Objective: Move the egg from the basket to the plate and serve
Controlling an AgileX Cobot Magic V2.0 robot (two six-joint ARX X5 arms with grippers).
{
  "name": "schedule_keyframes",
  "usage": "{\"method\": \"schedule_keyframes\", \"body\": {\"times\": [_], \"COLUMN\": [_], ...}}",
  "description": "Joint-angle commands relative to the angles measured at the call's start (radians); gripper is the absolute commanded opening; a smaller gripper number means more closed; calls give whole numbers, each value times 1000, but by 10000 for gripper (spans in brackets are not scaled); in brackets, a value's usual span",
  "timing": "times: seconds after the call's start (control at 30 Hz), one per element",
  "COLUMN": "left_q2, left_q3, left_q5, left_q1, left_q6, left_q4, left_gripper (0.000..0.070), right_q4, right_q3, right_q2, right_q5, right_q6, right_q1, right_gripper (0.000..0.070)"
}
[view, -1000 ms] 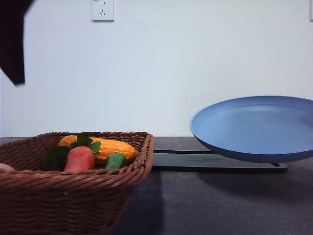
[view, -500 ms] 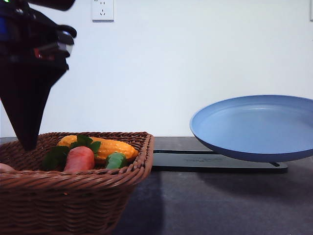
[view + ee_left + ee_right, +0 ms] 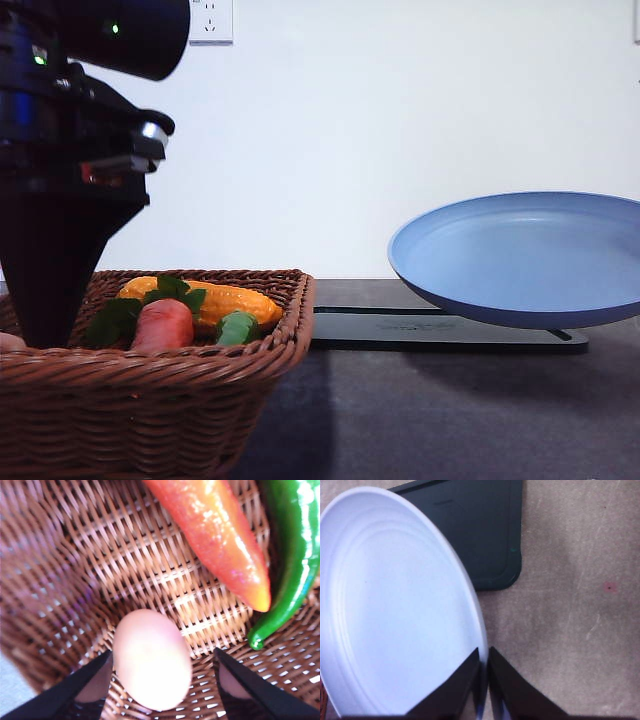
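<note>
The pinkish egg lies on the floor of the brown wicker basket. My left gripper is open and straddles it, with the egg nearer one finger than the other. From the front, the left gripper reaches down into the basket, and a sliver of the egg shows at the left edge. My right gripper is shut on the rim of the blue plate. The plate is held in the air, tilted, on the right.
An orange-red carrot and a green pepper lie beside the egg. The front view also shows corn and leaves in the basket. A flat black tray lies on the table below the plate.
My left arm has come down from the upper left until its tip is inside the basket. The plate has risen very slightly.
</note>
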Motion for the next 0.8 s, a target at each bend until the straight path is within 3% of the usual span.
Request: {"method": "schedule_keyframes", "body": {"times": [0.0, 0.37, 0.77], "left_q2": [28, 90, 102], "left_q3": [22, 22, 22], "left_q5": [-3, -3, -4], "left_q1": [-11, -12, -13], "left_q6": [-4, 0, 30], "left_q4": [0, 6, 6], "left_gripper": [403, 365, 134], "right_q4": [15, 27, 35], "right_q3": [5, 5, 5], "right_q2": [3, 3, 3], "right_q5": [-6, -6, -6], "right_q6": [11, 11, 11], "right_q1": [-1, -1, -1], "right_gripper": [0, 0, 0]}}
